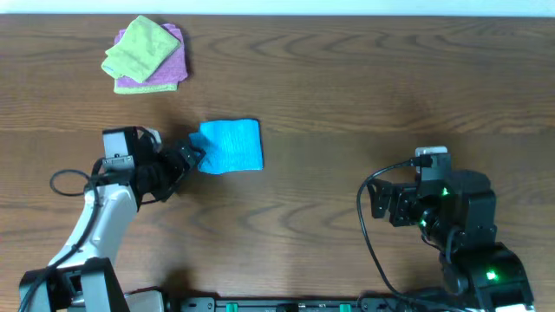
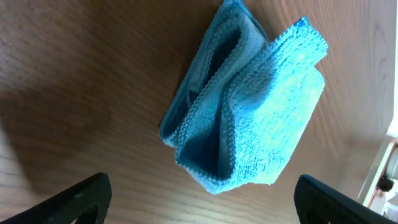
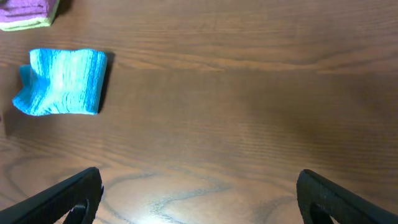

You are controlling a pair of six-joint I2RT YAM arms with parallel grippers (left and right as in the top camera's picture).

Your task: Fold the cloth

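Observation:
The sky-blue cloth [image 1: 231, 146] lies folded into a small thick bundle on the wooden table, left of centre. In the left wrist view the cloth [image 2: 249, 106] shows stacked layers with looped edges facing the camera. My left gripper [image 2: 202, 202] is open and empty, its fingers just short of the cloth's near edge; from overhead it [image 1: 192, 158] sits at the cloth's left side. My right gripper [image 3: 199, 199] is open and empty over bare table at the right [image 1: 375, 201]. The cloth shows far left in the right wrist view [image 3: 61, 82].
A lime-green folded cloth [image 1: 139, 48] lies on top of a purple folded cloth [image 1: 160, 74] at the table's back left. The purple cloth's corner shows in the right wrist view [image 3: 25, 12]. Cables trail by both arm bases.

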